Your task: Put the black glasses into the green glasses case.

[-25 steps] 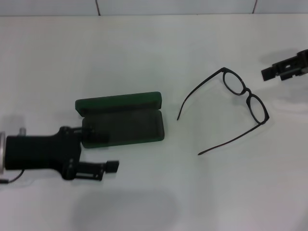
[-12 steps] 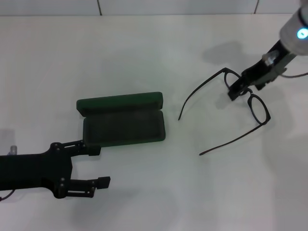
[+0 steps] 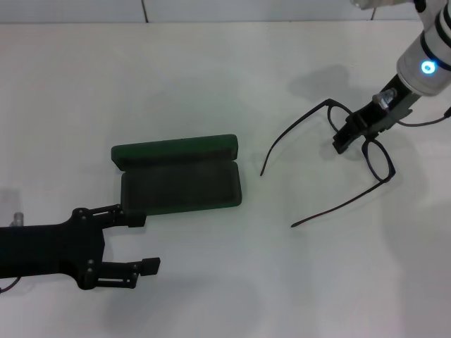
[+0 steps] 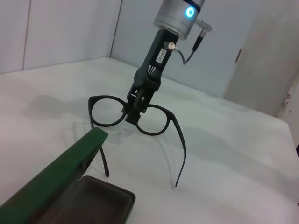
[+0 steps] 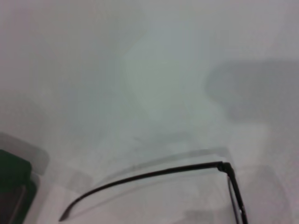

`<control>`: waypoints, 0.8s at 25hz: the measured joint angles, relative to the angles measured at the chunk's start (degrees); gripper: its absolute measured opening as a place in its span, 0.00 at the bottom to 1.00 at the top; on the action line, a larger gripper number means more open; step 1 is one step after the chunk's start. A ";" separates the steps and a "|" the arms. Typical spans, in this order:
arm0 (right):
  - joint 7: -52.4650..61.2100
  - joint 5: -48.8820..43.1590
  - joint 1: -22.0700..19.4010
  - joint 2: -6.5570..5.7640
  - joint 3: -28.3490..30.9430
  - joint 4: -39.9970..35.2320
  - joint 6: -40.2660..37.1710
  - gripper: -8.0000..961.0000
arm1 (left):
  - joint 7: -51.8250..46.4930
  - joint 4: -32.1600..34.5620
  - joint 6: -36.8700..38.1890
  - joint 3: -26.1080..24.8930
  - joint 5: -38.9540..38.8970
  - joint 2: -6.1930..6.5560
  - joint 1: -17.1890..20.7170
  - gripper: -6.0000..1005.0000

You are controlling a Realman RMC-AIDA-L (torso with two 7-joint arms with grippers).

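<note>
The black glasses point(image 3: 359, 141) lie on the white table point(image 3: 211, 70), on the robot's right side, with both temple arms unfolded and pointing toward the middle of the table. The lenses stand at the far right end of the frame, and in the left wrist view the glasses point(image 4: 140, 116) rest upright on the lower rims and the temple tips. The right gripper point(image 3: 347, 139) is down at the bridge of the frame, between the two lenses; its tip seems to touch the bridge, but I cannot tell if the jaws are spread or pinching the frame, because the fingertips are hidden by the gripper's body in both views. The right wrist view shows only one temple arm and a corner of the frame point(image 5: 224, 165). The green glasses case point(image 3: 180, 179) lies close to the glasses, to their left, near the table's middle. It is open, with the lid standing up along the far side and the dark lining facing up. The left gripper point(image 3: 144, 243) hovers just beside the near left corner of the case, its jaws spread wide and holding nothing.
</note>
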 joint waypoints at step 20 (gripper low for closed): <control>-0.24 -0.66 -1.55 -0.84 -0.26 -0.61 0.71 0.15 | 0.04 -0.01 -0.08 -0.06 -0.02 -0.17 -0.40 0.86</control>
